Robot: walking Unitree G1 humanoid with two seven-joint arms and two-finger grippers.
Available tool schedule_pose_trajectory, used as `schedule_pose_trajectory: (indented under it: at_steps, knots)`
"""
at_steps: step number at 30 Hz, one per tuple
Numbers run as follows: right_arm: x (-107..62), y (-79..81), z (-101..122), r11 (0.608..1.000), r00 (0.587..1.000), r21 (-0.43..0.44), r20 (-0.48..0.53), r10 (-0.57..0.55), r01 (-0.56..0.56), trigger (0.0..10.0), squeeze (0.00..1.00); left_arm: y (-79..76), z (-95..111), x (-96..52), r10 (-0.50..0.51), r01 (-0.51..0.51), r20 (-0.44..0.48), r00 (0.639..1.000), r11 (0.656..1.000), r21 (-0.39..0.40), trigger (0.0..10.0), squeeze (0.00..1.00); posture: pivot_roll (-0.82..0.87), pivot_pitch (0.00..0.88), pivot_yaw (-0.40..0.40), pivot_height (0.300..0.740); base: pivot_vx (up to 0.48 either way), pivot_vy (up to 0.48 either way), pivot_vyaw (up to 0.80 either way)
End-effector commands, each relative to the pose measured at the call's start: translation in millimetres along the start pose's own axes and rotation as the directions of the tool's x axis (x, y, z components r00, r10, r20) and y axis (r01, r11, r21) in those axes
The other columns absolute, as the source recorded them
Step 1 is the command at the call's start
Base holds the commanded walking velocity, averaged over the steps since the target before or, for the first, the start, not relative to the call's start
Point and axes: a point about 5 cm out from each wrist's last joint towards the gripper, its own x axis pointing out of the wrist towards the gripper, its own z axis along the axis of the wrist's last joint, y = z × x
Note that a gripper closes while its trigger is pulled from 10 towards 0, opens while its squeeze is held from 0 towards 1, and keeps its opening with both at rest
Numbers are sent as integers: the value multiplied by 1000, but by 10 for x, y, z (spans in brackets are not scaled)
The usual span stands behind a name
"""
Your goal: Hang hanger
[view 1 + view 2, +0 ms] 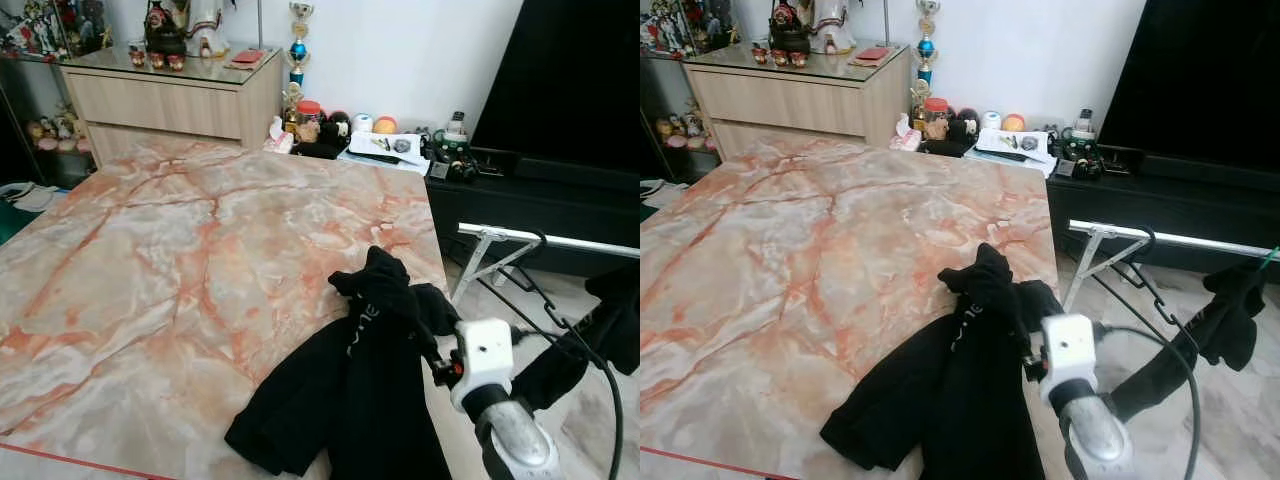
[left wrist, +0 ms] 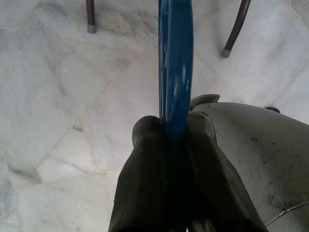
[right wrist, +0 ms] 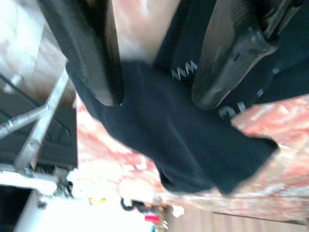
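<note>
Your right gripper, fingers spread, straddles the black garment on the marble table; your left gripper clamps a blue hanger; the drying rack stands beside.

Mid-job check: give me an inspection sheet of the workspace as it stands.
Surface: marble table.
Job's things: black garment draped over the table's edge; blue hanger; drying rack beside the table.
Clutter: nothing seen on the table.
Grippers: left gripper shut on blue hanger; right gripper open over the garment.
Cables: black cable at the right arm.
Surroundings: wooden cabinet, dark TV, floor items.
</note>
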Motion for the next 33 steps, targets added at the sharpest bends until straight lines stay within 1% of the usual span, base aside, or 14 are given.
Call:
schedule_pose_trajectory:
  at_steps: [1,4,8,23,33]
  knots:
    - [-14,-37,4,999,999,16,6,-32,32,10000,0,-69,-119,-11,-29,30,-47,998,999,25,10000,0,99,0,-74,740,0,0,0]
    - [-11,-60,-20,998,998,18,-3,-59,60,10000,0,-67,-114,-10,-28,29,-45,999,999,26,10000,0,100,0,-75,740,0,0,0]
    - [6,-79,-10,996,996,35,11,-86,86,10000,0,-64,-108,-9,-27,28,-44,999,999,25,10000,0,103,0,-78,740,0,0,0]
    - [34,-76,-46,993,994,48,10,-110,109,10000,0,-70,-108,-9,-27,29,-43,999,999,28,10000,0,106,0,-79,740,0,0,0]
    - [44,-81,-192,990,992,61,-31,-123,125,10000,0,-71,-112,-9,-26,27,-47,999,999,31,10000,0,107,0,-82,740,0,0,0]
